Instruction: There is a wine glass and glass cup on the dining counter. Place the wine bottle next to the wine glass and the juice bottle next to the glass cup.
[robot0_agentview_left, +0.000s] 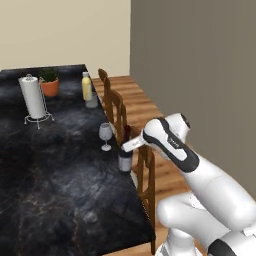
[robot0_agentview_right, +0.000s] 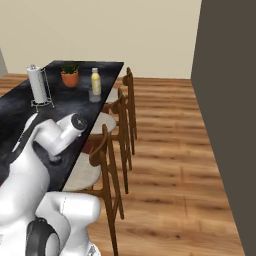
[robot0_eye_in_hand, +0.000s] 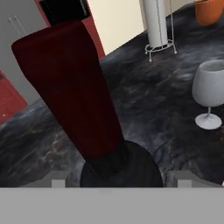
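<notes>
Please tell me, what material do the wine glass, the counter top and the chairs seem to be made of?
The wine glass looks like pale grey glass, though the counter does not show through its bowl. The dining counter top seems polished black stone, given its pale marbled veins. The chairs look like brown varnished wood with pale seats, though the rendering leaves the exact finish open.

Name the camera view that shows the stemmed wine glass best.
The left base view: the small pale grey stemmed wine glass stands whole on the black marbled counter. The hand view cuts it at the edge. The right base view leaves it unclear.
</notes>
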